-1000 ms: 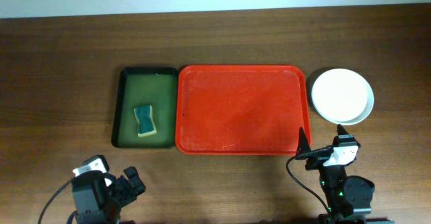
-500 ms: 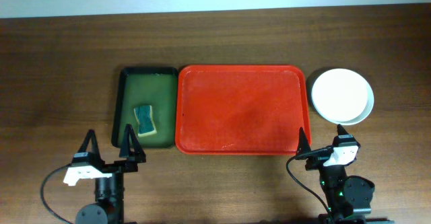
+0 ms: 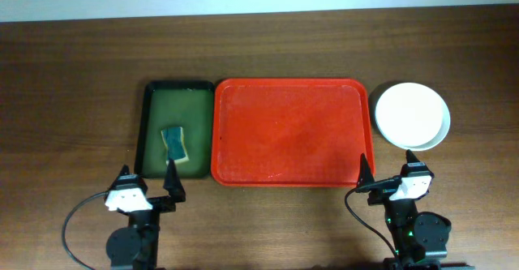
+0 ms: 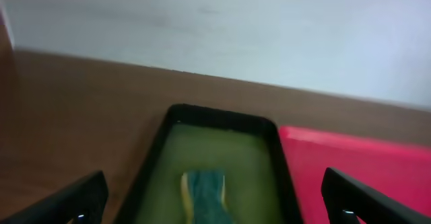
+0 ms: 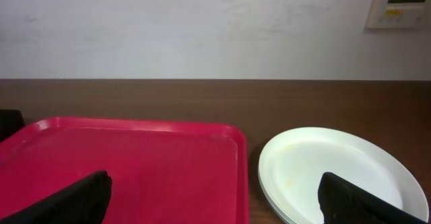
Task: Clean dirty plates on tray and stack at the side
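The red tray lies mid-table with nothing on it. The plates are stacked on the table just right of it, white one on top; the lower ones show only as thin rims. In the right wrist view the top plate bears a faint yellow smear beside the tray. My right gripper is open and empty at the tray's near right corner, jaws wide apart. My left gripper is open and empty at the near end of the dark green tray.
The dark green tray touches the red tray's left side and holds a blue-green sponge, also seen in the left wrist view. A pale wall runs behind the table's far edge.
My left gripper has turned from facing away at the lower left toward the green tray and moved forward toward it. The right arm, tray and plates have not moved.
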